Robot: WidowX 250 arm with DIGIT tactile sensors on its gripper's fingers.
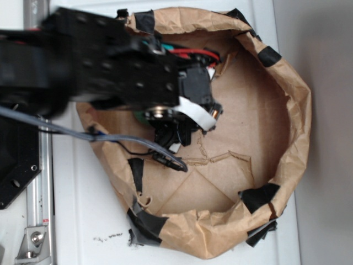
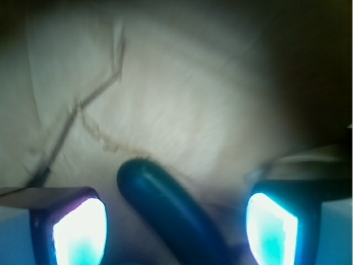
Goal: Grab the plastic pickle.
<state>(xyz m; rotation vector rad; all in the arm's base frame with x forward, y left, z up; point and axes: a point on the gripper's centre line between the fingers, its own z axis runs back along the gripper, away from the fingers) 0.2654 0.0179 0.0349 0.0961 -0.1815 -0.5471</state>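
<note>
Wrist view: hand open, plastic pickle between fingers, on brown paper.

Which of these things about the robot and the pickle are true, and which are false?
1. The pickle lies between the open jaws. True.
2. The pickle is bright red. False: it is dark teal-green.
3. The arm reaches into a brown paper bowl. True.
4. The gripper is clamped shut on the pickle. False: both fingers stand apart from it.
5. The bowl's rim is patched with black tape. True.
</note>
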